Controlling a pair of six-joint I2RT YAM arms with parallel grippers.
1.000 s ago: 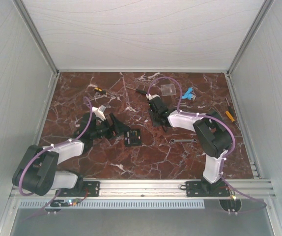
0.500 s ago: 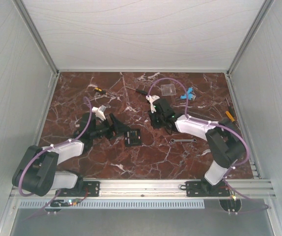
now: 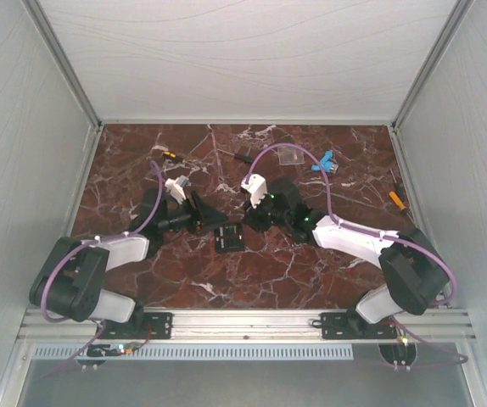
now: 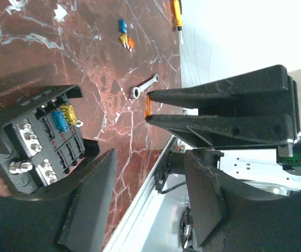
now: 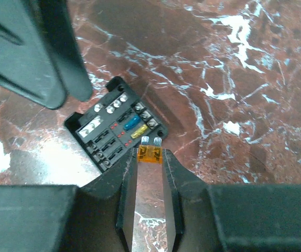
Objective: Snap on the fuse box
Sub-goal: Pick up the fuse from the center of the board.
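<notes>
The fuse box (image 3: 229, 238) is a small black square lying flat on the marble between the two arms, with a blue and a yellow fuse in its face (image 5: 132, 126). My right gripper (image 5: 150, 157) is shut on a small orange fuse (image 5: 150, 152), prongs pointing out, just above the box's near corner. In the top view the right gripper (image 3: 249, 220) hangs at the box's upper right. My left gripper (image 4: 150, 155) is open with nothing between its fingers, and the fuse box (image 4: 40, 136) lies just beyond its left finger. From above, the left gripper (image 3: 210, 219) is at the box's upper left.
A clear square plate (image 3: 292, 154) and a blue part (image 3: 324, 161) lie at the back. A yellow-handled screwdriver (image 3: 396, 199) is at the right edge. A small wrench (image 4: 142, 86) and loose fuses (image 4: 124, 37) lie beyond the right arm. Small tools (image 3: 169, 155) sit back left.
The right arm has swung left from the table's middle to the fuse box, carrying the orange fuse. The left gripper's jaws have narrowed somewhat and its wrist shifted slightly.
</notes>
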